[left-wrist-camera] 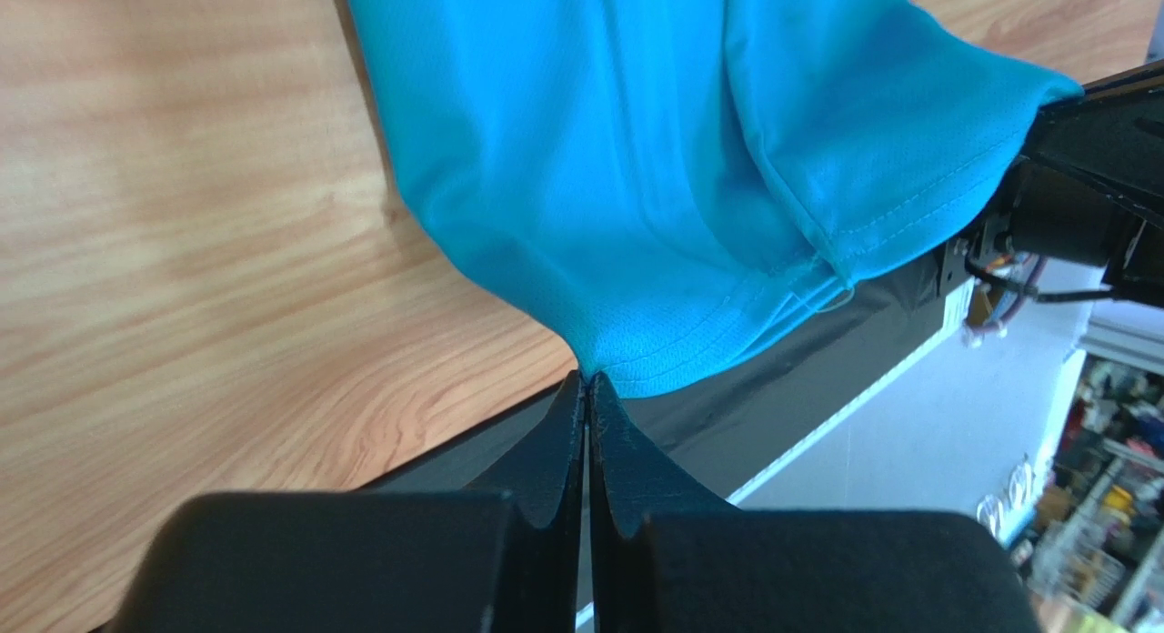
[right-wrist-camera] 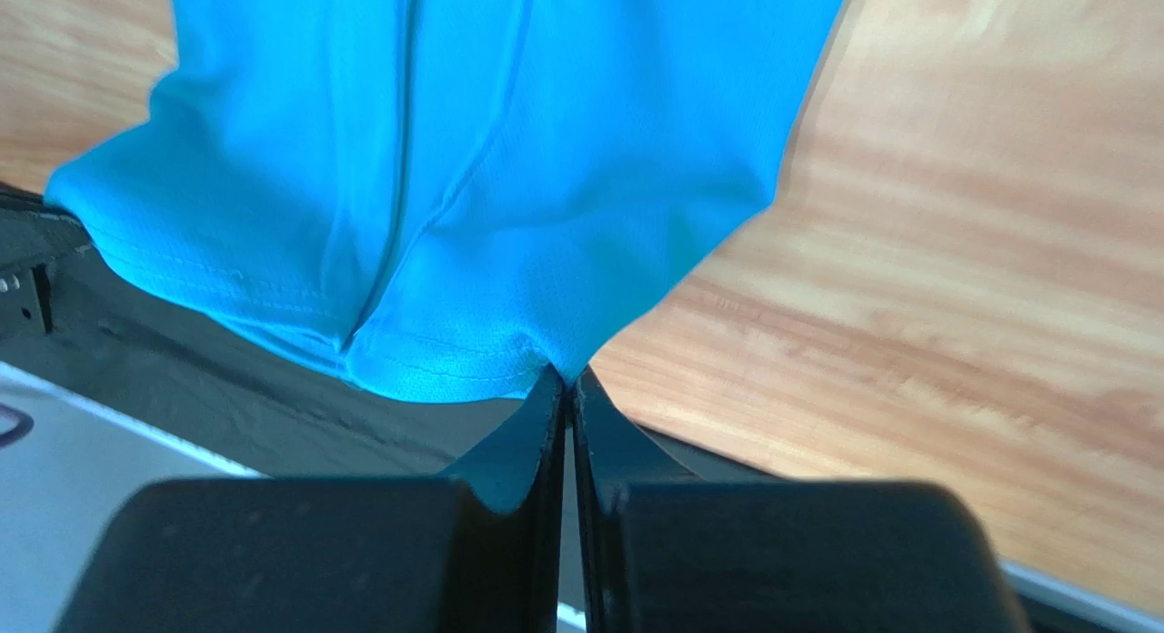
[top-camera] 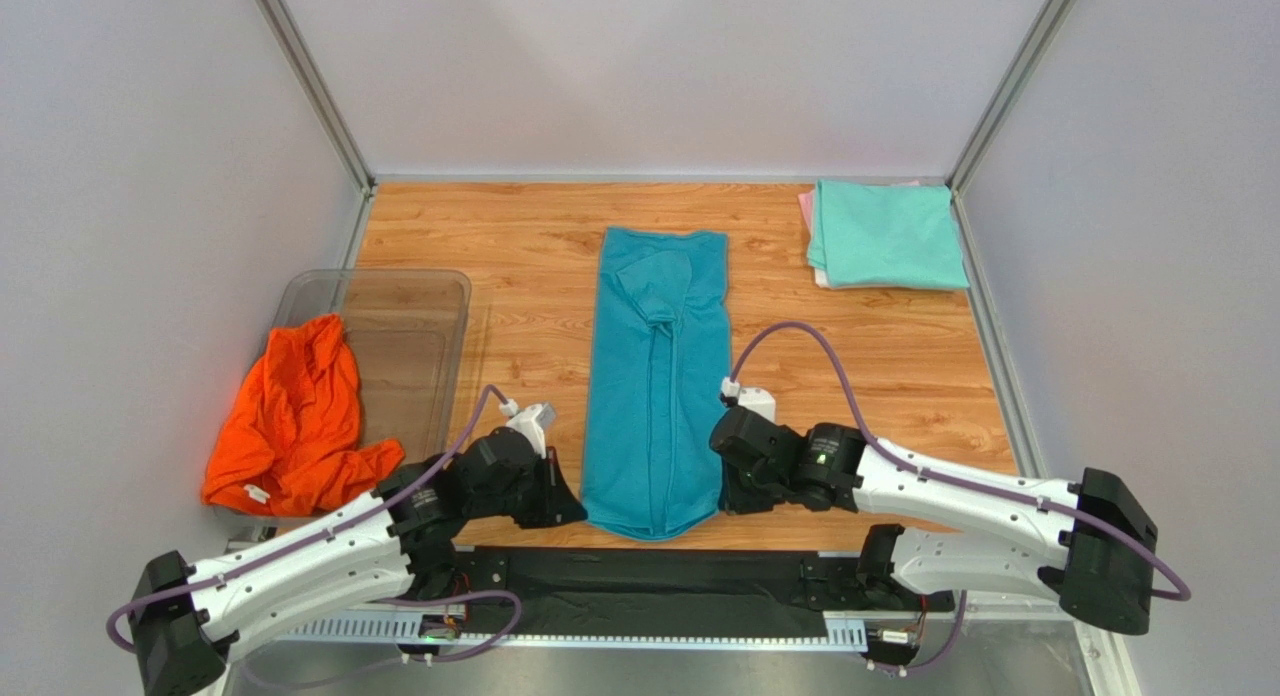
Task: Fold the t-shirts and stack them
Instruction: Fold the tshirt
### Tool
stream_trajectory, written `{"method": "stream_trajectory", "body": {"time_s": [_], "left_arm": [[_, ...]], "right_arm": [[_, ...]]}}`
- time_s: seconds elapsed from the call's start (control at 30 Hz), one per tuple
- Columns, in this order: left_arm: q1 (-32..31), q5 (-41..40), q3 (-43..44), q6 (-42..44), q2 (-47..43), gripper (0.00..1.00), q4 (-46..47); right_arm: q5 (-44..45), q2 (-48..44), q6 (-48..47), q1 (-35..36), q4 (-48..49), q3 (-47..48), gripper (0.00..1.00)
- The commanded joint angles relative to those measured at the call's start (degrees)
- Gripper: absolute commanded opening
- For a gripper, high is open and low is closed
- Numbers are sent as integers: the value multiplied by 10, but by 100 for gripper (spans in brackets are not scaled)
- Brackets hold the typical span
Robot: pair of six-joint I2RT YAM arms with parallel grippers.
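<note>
The teal-blue t-shirt [top-camera: 657,374] lies folded into a long strip down the middle of the table, sleeves tucked in. My left gripper [top-camera: 576,504] is shut on its near left hem corner [left-wrist-camera: 601,367]. My right gripper [top-camera: 724,494] is shut on its near right hem corner [right-wrist-camera: 553,360]. Both corners are lifted slightly at the table's front edge. The orange t-shirt [top-camera: 296,416] lies crumpled at the left, partly in the tub. The mint green t-shirt [top-camera: 888,234] sits folded at the back right on the pale pink one [top-camera: 809,216], of which only an edge shows.
A clear plastic tub [top-camera: 403,324] stands at the left, the orange shirt draped over its near end. A black strip [top-camera: 646,576] runs along the table's front edge between the arm bases. Grey walls close the sides and back.
</note>
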Motion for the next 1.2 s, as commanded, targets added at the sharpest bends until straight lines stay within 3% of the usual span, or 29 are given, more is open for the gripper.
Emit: {"method": "stream_trajectory", "body": {"time_s": [0.0,0.13,0.5,0.63,1.17], "left_arm": [[-2,-54,63,44,20,0,-5],[2,-115,119,69,46,3,-27],[106,-121,287,175,210,1,-35],[154,-81,332,198,269,0,-17],[252,-7,458,266,434,0,9]], "right_arm": [[63,7,-68,-19,2,52,3],[76,10,-100,-48,6,82,4],[53,29,-187,-152,38,146,3],[45,58,-216,-192,48,181,3],[-41,218,-268,-301,71,287,3]]}}
